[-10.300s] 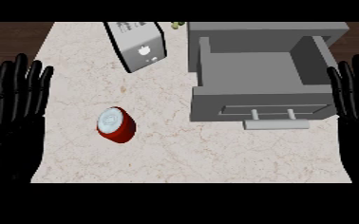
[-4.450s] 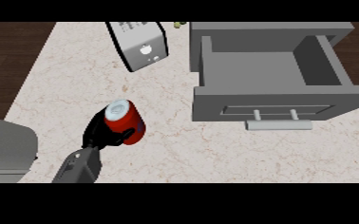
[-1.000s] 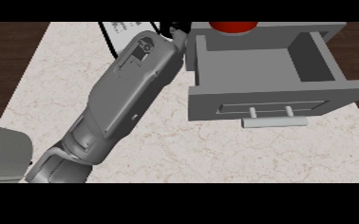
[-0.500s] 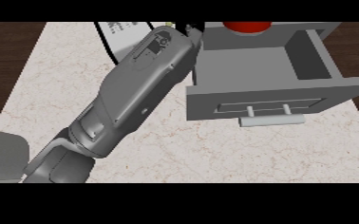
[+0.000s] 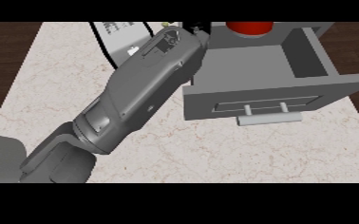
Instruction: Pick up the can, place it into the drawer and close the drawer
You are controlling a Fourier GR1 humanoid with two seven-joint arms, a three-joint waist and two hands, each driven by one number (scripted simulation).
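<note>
Across the left spreads the pale, veined marble surface [image 5: 49, 90]. At its far edge stands a flat white box [image 5: 119, 35] outlined in black. A smooth grey left forearm [image 5: 140, 90] slants up from the lower left, hiding nearly all of the black left hand [image 5: 198, 27]; whether it is open or clasping anything cannot be told. Just right of it, the round red can [image 5: 249, 27] shows at the far end of the open, boxy grey drawer [image 5: 245, 71], whose bar handle [image 5: 270, 119] faces forward.
</note>
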